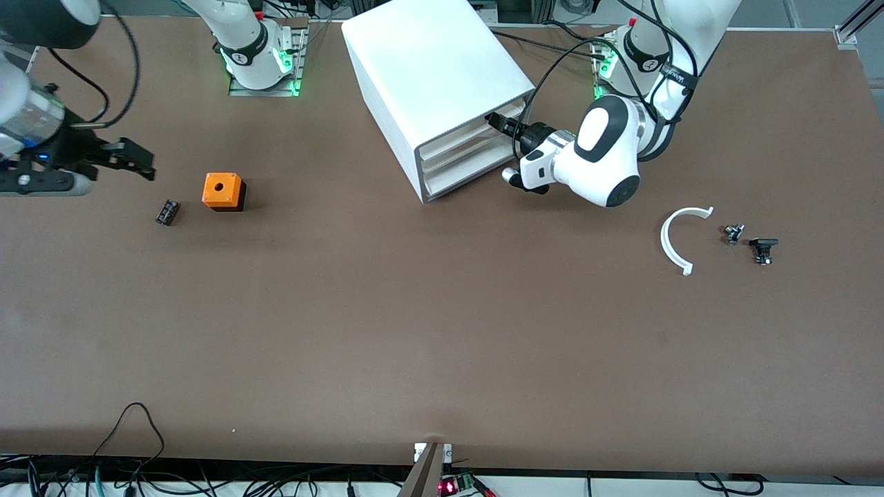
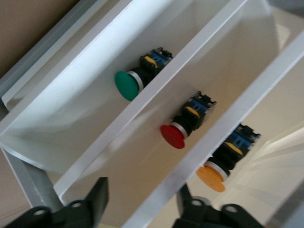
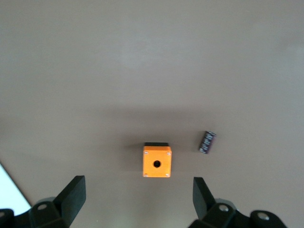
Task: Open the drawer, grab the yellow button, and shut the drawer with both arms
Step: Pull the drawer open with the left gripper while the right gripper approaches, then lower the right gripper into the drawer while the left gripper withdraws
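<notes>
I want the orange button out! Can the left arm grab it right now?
Probably not yet. The left gripper is open at the cabinet's front, but the button sits inside the drawer, visible only through its open front.

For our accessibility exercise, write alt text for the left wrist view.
The open left gripper faces three white drawers seen through their fronts, each holding one push-button: green, red and the orange button.

Robotics lab: two arms (image 1: 608,159) bolted to brown table (image 1: 414,331), loose cables (image 1: 131,442) along edge
</notes>
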